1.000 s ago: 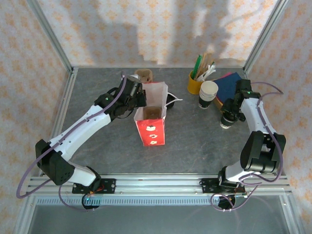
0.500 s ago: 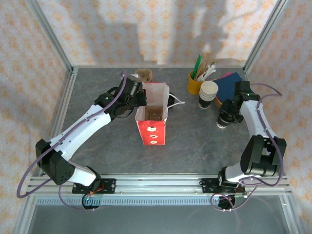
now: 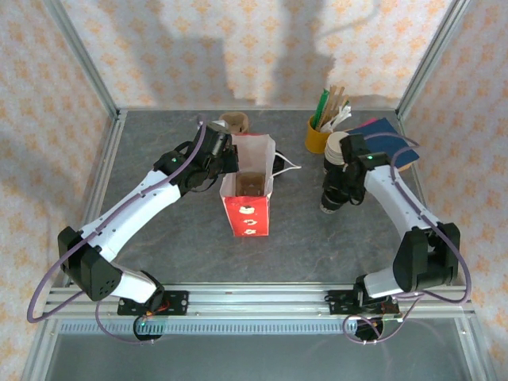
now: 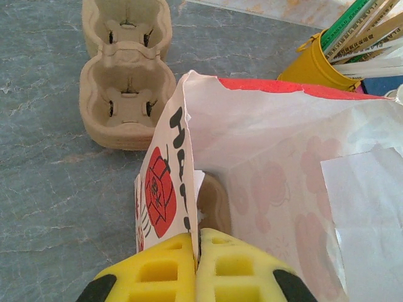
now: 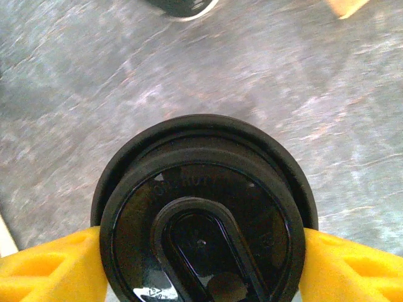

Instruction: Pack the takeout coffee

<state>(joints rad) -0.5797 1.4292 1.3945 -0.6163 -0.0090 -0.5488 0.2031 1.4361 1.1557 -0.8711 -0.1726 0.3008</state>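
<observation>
The takeout coffee [image 3: 331, 200] [image 5: 201, 214], dark-sided with a round black lid, hangs above the table right of the bag. My right gripper [image 3: 336, 193] [image 5: 203, 251] is shut on it, a yellow finger pressing each side. The red-and-white paper bag [image 3: 247, 198] [image 4: 271, 176] stands open at the table's middle, with brown cardboard [image 3: 250, 184] at its bottom. My left gripper [image 3: 226, 161] [image 4: 197, 251] is shut on the bag's left rim, the paper pinched between its pads.
A cardboard cup carrier [image 3: 235, 121] [image 4: 126, 94] lies behind the bag. A yellow cup of sticks and straws [image 3: 317, 136] [image 4: 315, 63], a stack of white cups [image 3: 336, 148] and blue napkins [image 3: 389, 136] sit at the back right. Metal frame posts line the walls.
My right arm has carried the coffee left, from beside the napkins to in front of the white cups, nearer the bag. The left arm and bag have stayed put.
</observation>
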